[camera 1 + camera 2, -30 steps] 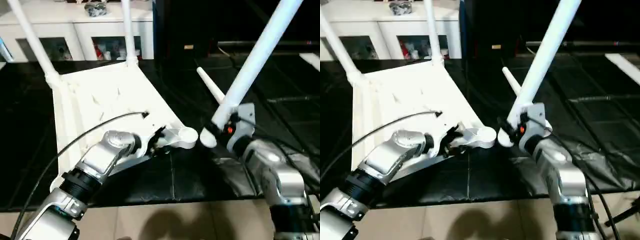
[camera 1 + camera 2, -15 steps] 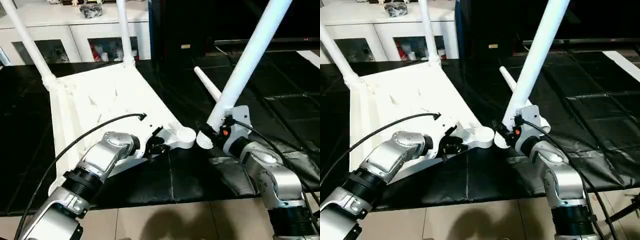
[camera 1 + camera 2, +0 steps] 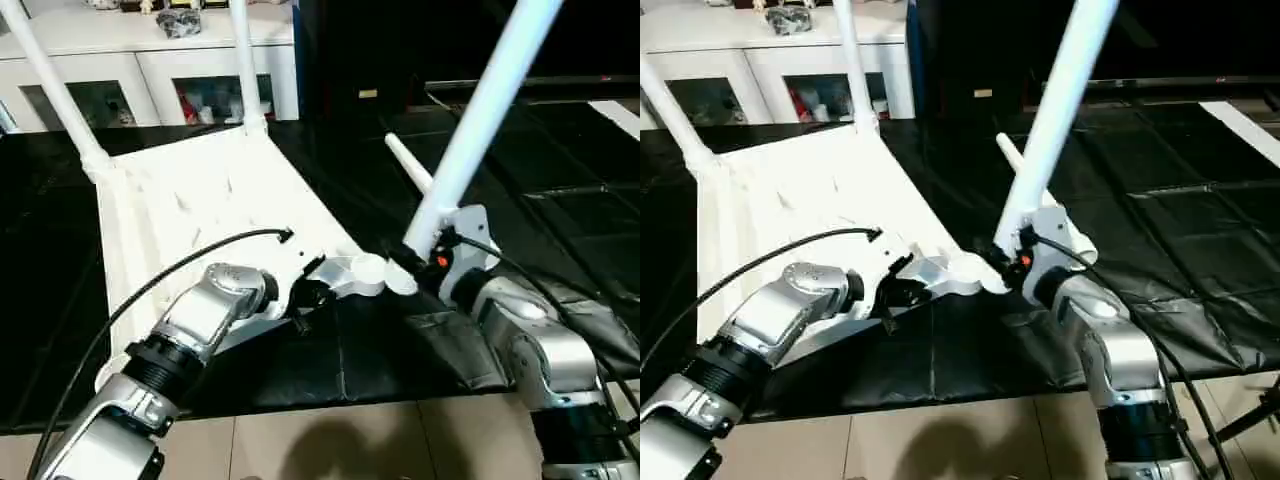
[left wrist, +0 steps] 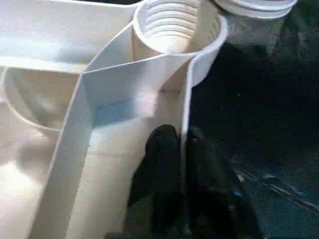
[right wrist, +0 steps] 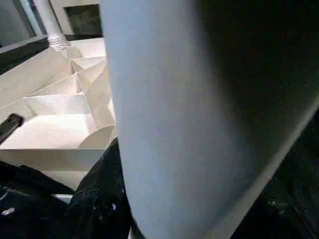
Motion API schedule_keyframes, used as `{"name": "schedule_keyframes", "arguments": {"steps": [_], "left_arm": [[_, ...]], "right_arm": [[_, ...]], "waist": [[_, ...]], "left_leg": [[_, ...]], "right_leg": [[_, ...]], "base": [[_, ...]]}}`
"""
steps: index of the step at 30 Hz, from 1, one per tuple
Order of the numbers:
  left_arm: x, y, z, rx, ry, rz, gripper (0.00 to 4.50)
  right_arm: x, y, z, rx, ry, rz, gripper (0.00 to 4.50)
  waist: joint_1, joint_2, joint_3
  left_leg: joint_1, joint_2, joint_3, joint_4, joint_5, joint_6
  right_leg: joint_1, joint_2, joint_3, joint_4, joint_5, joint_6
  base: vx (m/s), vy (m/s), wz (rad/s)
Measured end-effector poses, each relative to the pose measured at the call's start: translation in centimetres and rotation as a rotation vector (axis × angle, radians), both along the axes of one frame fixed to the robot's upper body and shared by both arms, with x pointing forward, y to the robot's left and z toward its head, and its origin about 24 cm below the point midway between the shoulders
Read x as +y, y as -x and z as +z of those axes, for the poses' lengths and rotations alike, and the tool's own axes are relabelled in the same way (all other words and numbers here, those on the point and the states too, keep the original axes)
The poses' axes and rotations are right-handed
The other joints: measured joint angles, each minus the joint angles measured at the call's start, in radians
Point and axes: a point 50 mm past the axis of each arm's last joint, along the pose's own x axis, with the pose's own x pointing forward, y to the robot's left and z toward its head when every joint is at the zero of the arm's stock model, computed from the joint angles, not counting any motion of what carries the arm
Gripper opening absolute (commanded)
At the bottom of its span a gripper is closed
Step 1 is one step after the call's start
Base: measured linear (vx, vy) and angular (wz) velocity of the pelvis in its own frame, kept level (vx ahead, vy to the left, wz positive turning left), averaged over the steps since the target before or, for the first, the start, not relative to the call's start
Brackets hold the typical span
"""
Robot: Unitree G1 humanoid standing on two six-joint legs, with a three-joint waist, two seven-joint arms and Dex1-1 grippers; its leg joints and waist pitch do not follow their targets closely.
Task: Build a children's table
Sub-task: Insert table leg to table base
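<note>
Black matting (image 3: 520,170) covers the worktable where the work lies, with a white glass-door cabinet (image 3: 150,70) along the far side at about 11 o'clock.

On the mat rests the tabletop (image 3: 190,210), turned underside up so its ribs and corner sockets face the camera. Two legs already stand in the far sockets: one (image 3: 50,85) at the far left corner, about 10 o'clock from the tabletop's middle, and another (image 3: 243,60) at the far right corner, about 1 o'clock. By that count the build looks roughly half done.

The left gripper (image 4: 177,149) is clenched on the tabletop's thin side wall just short of the near right corner socket (image 4: 172,30), one black finger on each face of the wall, apparently steadying the piece. That socket is empty, its inner ridges plain to see.

The right gripper (image 3: 415,262) grasps a third leg (image 3: 480,110) close to its thick end; the leg slants up toward 1 o'clock. Its thick end (image 3: 400,282) sits just beside the socket's rim, at about 3 o'clock from it, not yet seated as far as I can judge.

A fourth leg (image 3: 412,168) lies loose on the mat beyond the right gripper, near 12 o'clock from it. What remains, then, is seating the held leg, fitting the loose one into the near left corner, and presumably turning the table upright.
</note>
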Motion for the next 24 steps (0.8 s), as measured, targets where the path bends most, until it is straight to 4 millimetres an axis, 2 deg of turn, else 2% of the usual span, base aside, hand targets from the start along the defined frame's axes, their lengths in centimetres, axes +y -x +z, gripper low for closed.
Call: {"name": "schedule_keyframes", "arguments": {"steps": [4,9,14,19,24], "left_arm": [[0.7,0.1,0.2,-0.008,0.005,-0.064,0.0],[1.8,0.5,0.3,0.016,0.002,-0.14,0.0],[2.7,0.8,0.2,0.026,-0.007,-0.211,0.0],[2.9,0.7,0.2,0.021,-0.015,-0.224,0.0],[2.9,0.7,0.2,0.02,-0.016,-0.228,0.0]], "right_arm": [[0.7,-0.4,0.5,-0.01,0.003,0.071,1.91],[1.8,-1.1,1.3,-0.022,-0.001,0.185,1.91],[2.4,-1.3,0.1,0.023,-0.015,0.268,1.91],[3.2,-1.5,-0.1,0.018,-0.027,0.327,1.91],[3.7,-1.5,-0.5,0.029,-0.038,0.345,1.91]], "waist": [[-0.008,0.0,0.0],[0.001,-0.002,0.001],[0.025,-0.006,0.001],[0.026,-0.015,0.001],[0.028,-0.018,0.0]], "left_leg": [[-0.002,0.0,0.0,-0.001,0.0,0.0],[-0.002,0.0,0.0,-0.003,0.0,0.0],[-0.002,0.0,0.001,-0.003,0.0,0.0],[0.001,-0.001,0.002,-0.003,0.0,0.001],[0.001,-0.001,0.002,-0.003,0.0,0.001]], "right_leg": [[-0.002,0.0,0.0,0.0,0.0,0.0],[-0.002,0.0,0.0,0.0,0.0,0.0],[-0.001,-0.002,0.0,0.0,0.0,0.0],[0.0,-0.002,0.001,0.001,0.0,0.0],[0.001,-0.002,0.001,0.001,0.0,0.0]], "base": [[0.0,0.0,0.0],[0.0,0.0,0.0],[0.0,0.0,0.0],[0.0,0.0,0.0],[0.0,0.0,0.0]]}}
